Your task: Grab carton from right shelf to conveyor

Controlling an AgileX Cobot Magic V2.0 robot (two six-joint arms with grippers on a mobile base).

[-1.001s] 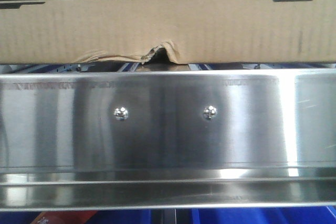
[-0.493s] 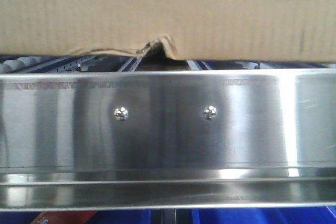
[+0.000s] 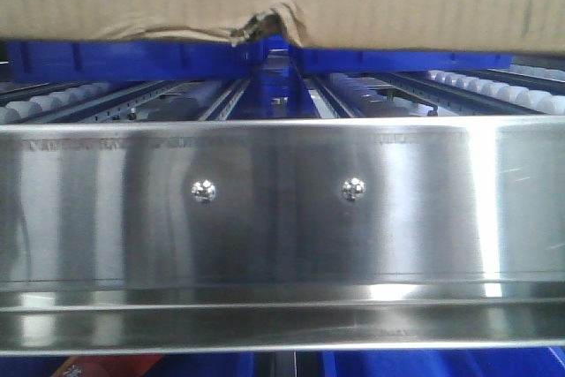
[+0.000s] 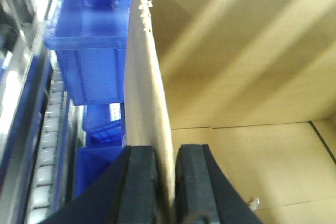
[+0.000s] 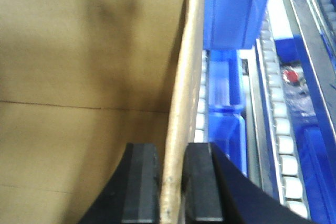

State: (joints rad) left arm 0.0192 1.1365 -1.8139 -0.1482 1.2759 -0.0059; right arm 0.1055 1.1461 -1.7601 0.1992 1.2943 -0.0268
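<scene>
In the left wrist view you see the left hand (image 4: 165, 187) closed on the edge of one wall of the carton (image 4: 236, 66). One black pad (image 4: 140, 182) presses the outer face; the other sits against the inner face. The wall runs away from you, with the open brown interior to its right. To its left, note the stacked blue bins (image 4: 94, 61) and, further left, a blurred roller track (image 4: 44, 150).

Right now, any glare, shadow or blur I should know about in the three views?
Front view: bright glare bands on the shelf rail, screws sharp. Left wrist: diagonal light-and-shadow stripes across the carton interior; rollers at left blurred. Right wrist: dark shadow patch inside carton; blue bin rim blown out.
</scene>
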